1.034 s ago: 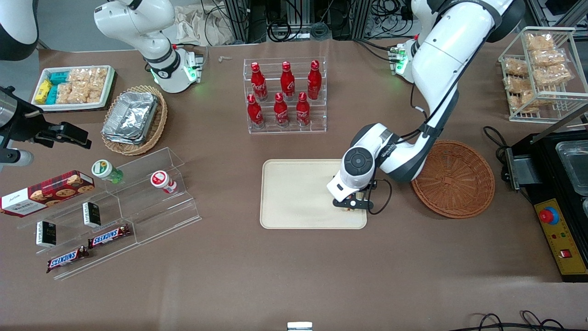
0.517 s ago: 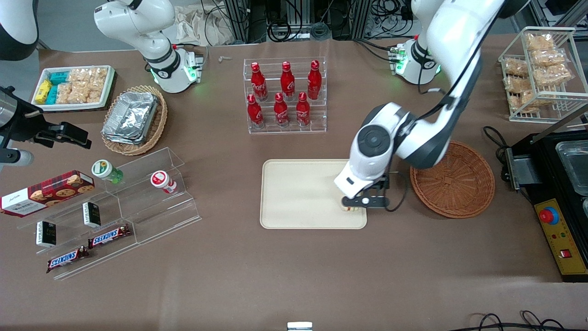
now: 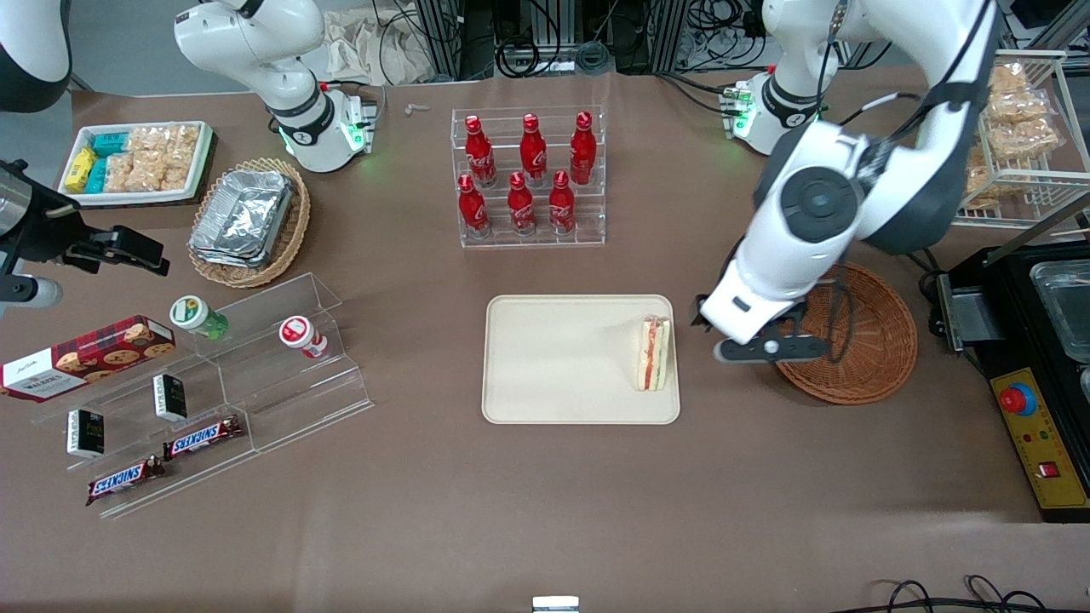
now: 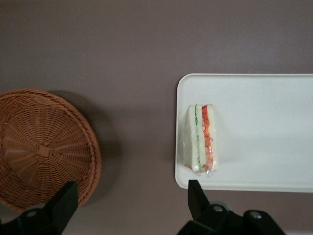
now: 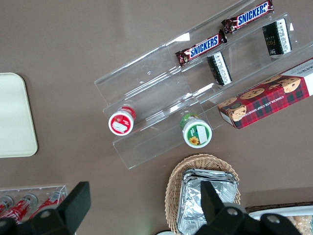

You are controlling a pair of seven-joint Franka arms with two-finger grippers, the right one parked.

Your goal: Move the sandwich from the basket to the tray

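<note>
The clear-wrapped sandwich (image 3: pixel 654 353) (image 4: pixel 202 138) lies on the cream tray (image 3: pixel 553 366) (image 4: pixel 264 132), close to the tray edge nearest the basket, its red and green filling stripe facing up. The reddish-brown wicker basket (image 3: pixel 869 340) (image 4: pixel 39 147) stands beside the tray, toward the working arm's end, with nothing in it. My left gripper (image 3: pixel 766 347) (image 4: pixel 131 205) hangs raised over the bare table between tray and basket. It is open and holds nothing; its fingers (image 4: pixel 195 196) are spread wide apart.
A clear rack of red bottles (image 3: pixel 530 174) stands farther from the front camera than the tray. A black machine (image 3: pixel 1039 358) and a wire rack of snacks (image 3: pixel 1013 128) stand near the basket. An acrylic snack stand (image 3: pixel 213 383) and a tan basket of foil trays (image 3: pixel 249 220) are toward the parked arm's end.
The gripper has let go of the sandwich, risen and moved off the tray toward the basket. The sandwich stays on the tray, now uncovered.
</note>
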